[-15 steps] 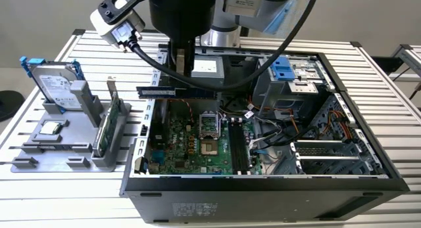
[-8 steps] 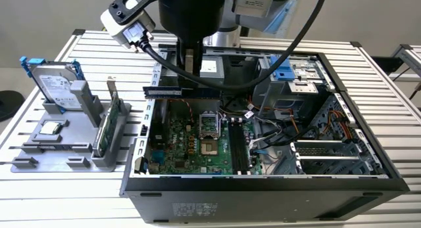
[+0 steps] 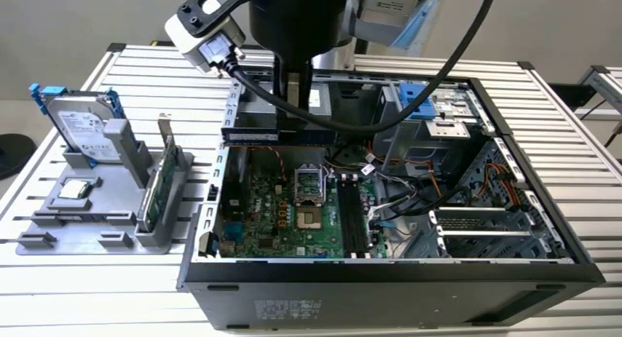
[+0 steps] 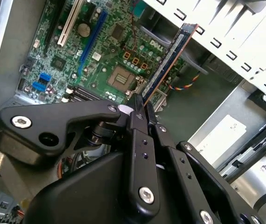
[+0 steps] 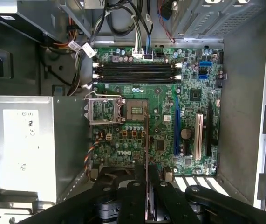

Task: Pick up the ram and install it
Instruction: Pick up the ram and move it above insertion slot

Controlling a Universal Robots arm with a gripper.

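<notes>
Pale slatted aluminium table [image 3: 127, 68], open black metal computer case [image 3: 389, 293] lying on its side, grey plastic parts stand [image 3: 78, 231] just beside it, toward the exterior view's left

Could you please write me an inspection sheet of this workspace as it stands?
Surface: slatted metal table carrying an open computer case.
Job's things: ram held level above the motherboard; memory slots empty.
Clutter: grey holder with hard drive and green card.
Grippers: gripper shut on the ram.
Cables: black cable off the arm; loose wires inside the case.
Surroundings: second table at the exterior view's right.
</notes>
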